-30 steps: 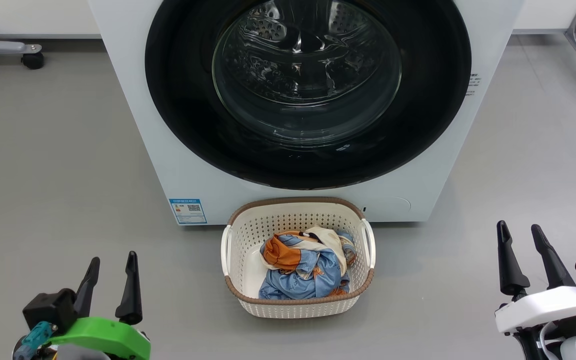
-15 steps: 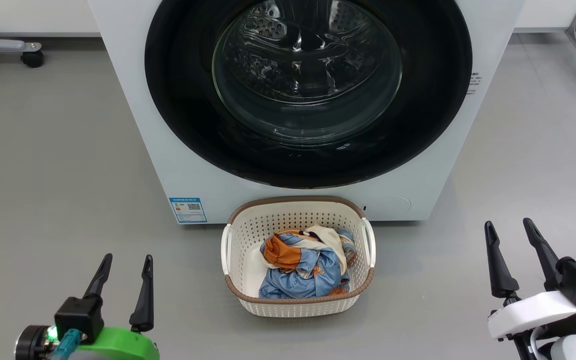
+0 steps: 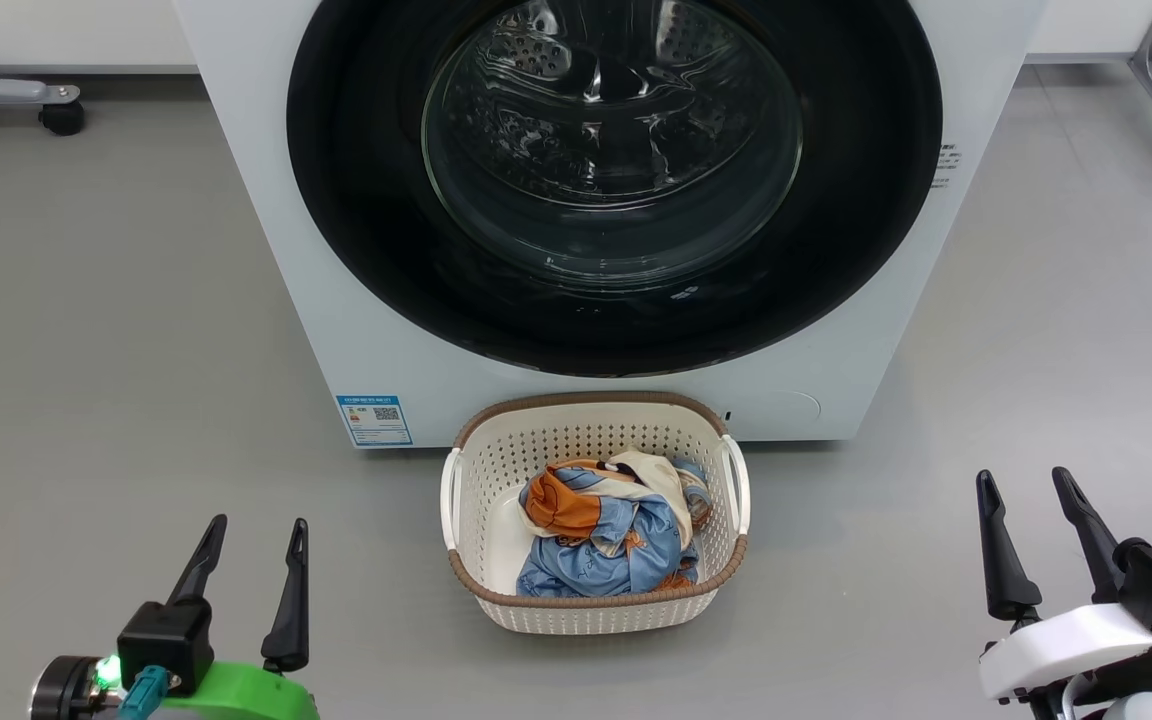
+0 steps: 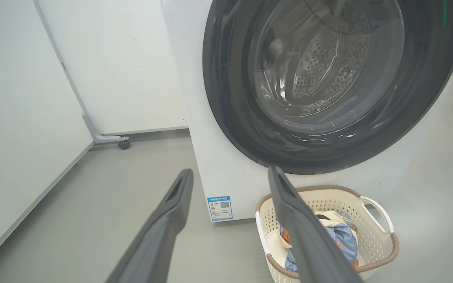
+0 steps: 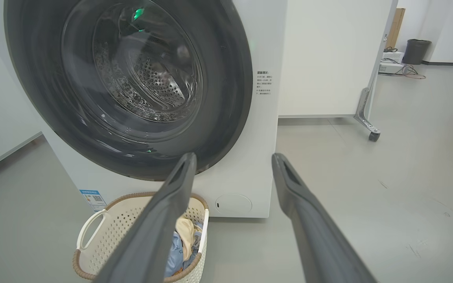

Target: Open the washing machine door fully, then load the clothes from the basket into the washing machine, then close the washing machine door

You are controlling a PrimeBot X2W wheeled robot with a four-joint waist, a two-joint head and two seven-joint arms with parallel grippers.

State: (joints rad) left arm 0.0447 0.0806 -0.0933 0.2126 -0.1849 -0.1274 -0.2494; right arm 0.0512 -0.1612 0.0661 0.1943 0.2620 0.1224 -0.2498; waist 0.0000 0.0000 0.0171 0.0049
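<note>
Zero of three steps look done. The washing machine door sits flush against the front of the washing machine, so opening it is the step in hand and has not begun.

Door: a wide glossy black ring around a bulging clear glass bowl. The perforated steel drum reads through the glass. No handle or recess is resolvable on the ring, and I cannot tell the hinge side.

Next move (judgement): one end effector must rise to the ring's edge, find a catch, hook it and pull along an arc. The smooth, curved rim offers little to pinch.

The basket stands on the floor just in front of the machine, below the door. It is cream perforated plastic, a rounded rectangle with a brown woven-look rim and white side handles. The clothes lie inside it in a soft crumpled heap of light blue, orange and cream.

The cabinet is smooth white, with a blue-edged sticker low on its left. The grey floor is matte.

The left end effector is near left and the right end effector near right. Both have their fingers parted fairly wide and hold nothing. Both are well apart from the basket and door.
</note>
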